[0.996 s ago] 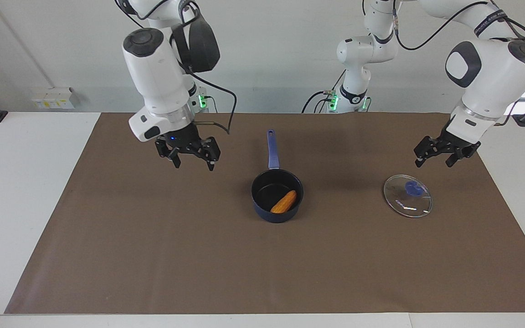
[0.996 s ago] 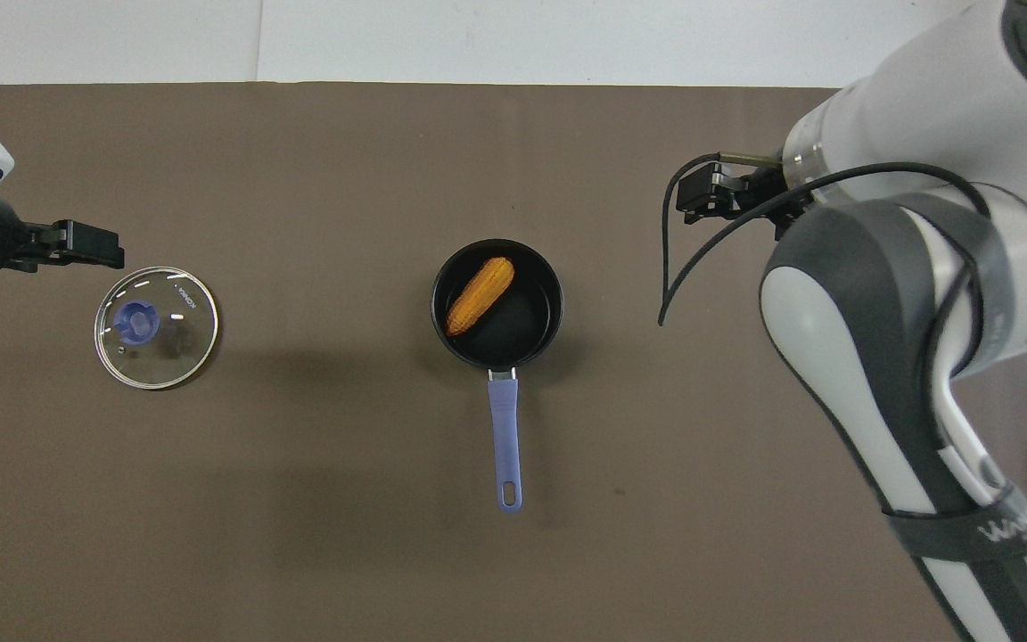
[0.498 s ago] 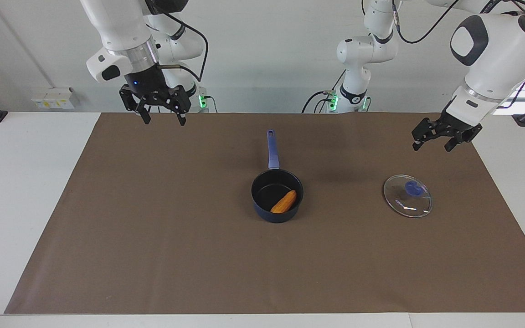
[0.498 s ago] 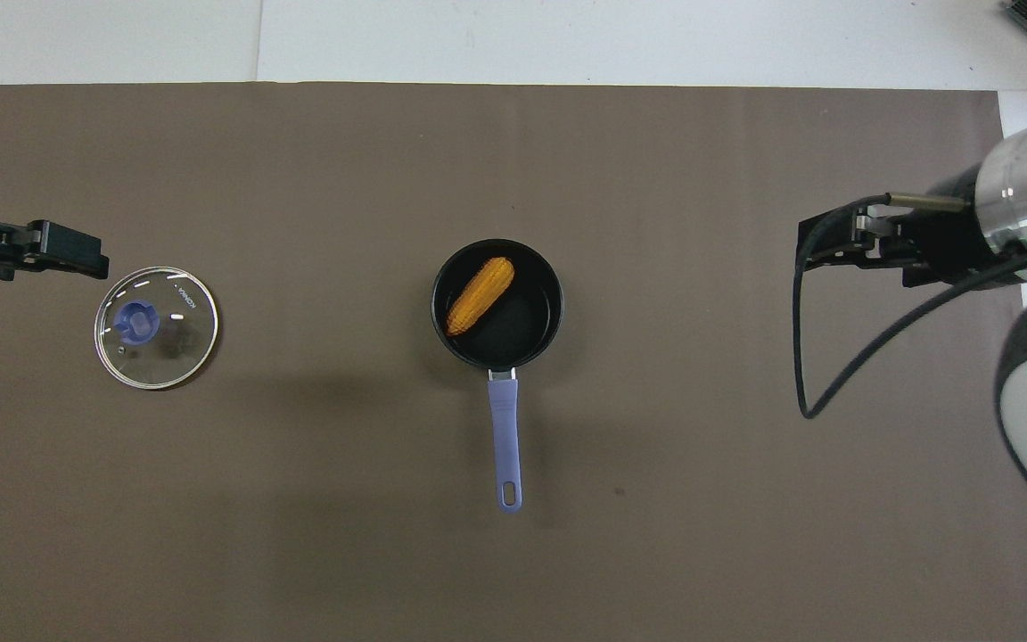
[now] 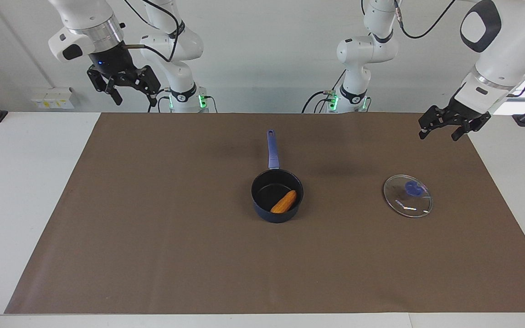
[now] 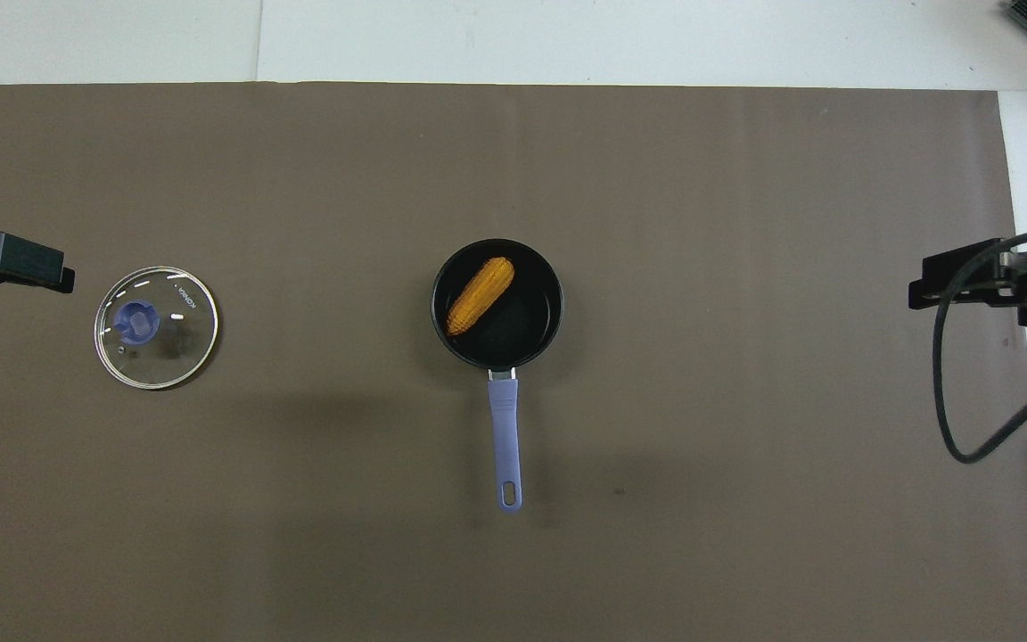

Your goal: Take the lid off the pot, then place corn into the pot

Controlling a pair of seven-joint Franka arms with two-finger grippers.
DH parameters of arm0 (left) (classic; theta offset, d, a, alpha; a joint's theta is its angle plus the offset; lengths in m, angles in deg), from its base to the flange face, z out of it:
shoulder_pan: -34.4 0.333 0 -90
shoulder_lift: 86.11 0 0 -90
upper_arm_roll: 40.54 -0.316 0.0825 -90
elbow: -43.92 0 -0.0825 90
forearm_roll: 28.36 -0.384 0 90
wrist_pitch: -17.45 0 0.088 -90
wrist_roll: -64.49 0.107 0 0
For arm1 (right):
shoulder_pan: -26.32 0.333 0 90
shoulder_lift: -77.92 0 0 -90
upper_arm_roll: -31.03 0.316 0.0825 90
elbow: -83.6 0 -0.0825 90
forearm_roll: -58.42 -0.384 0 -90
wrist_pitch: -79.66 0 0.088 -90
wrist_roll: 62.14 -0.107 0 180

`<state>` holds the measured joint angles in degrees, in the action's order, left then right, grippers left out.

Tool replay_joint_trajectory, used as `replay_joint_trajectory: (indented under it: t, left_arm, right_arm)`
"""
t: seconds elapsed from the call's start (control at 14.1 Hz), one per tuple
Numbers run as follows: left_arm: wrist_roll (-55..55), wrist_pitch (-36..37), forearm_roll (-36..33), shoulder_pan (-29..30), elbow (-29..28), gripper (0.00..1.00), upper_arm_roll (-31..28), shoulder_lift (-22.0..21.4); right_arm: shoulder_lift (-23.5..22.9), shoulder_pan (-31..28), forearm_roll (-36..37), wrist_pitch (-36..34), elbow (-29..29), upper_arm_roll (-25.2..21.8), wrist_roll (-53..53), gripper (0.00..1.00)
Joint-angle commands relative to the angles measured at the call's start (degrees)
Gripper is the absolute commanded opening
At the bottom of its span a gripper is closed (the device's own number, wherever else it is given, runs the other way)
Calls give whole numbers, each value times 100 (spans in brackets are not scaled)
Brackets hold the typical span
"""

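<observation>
The navy pot (image 5: 266,190) stands in the middle of the brown mat, its long blue handle (image 5: 271,150) pointing toward the robots. The orange-yellow corn (image 5: 284,202) lies inside the pot (image 6: 527,328), and it shows in the overhead view too (image 6: 480,294). The glass lid (image 5: 407,196) with its blue knob lies flat on the mat toward the left arm's end (image 6: 156,326). My left gripper (image 5: 440,133) (image 6: 50,269) is open and empty, raised over the mat beside the lid. My right gripper (image 5: 135,98) is open and empty, high over the mat's edge at the right arm's end (image 6: 921,292).
The brown mat (image 5: 153,237) covers most of the white table (image 5: 12,182). A black cable (image 6: 950,392) hangs from the right wrist. A white socket box (image 5: 54,98) sits by the wall at the right arm's end.
Both grippers have risen and drawn back from the middle, the right one much farther toward its end of the table. Pot, corn and lid have not moved.
</observation>
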<state>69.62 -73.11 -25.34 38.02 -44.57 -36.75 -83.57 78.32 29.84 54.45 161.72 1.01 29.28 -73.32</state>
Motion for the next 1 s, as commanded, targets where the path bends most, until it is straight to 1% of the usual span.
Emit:
replay_joint_trajectory:
  t: [0.0, 0.07, 0.21, 0.43, 0.64, 0.85, 0.92]
  left_arm:
    - [120, 153, 24, 51, -28, 100, 35, -140]
    - [112, 136, 24, 51, -89, 100, 35, -166]
    - [120, 136, 24, 51, -90, 100, 35, -175]
    - [321, 144, -99, 25, -29, 100, 26, -140]
    - [366, 346, -310, -28, 68, 100, 44, -105]
    - [437, 706, -398, -19, 366, 100, 61, -70]
    - [428, 681, -398, -19, 384, 100, 61, -78]
  right_arm:
    - [162, -45, 26, 56, -231, 43, 465, 100]
    - [171, 8, 254, 65, -249, 61, 615, 100]
    - [223, 17, 387, 56, -292, 122, 617, 100]
    - [425, 184, 414, 100, -608, 140, 634, 100]
    - [382, 105, 379, 109, -574, 114, 818, 100]
    - [347, 35, 318, 214, -557, 52, 845, 100]
    - [338, 96, 291, 293, -548, -61, 880, 100]
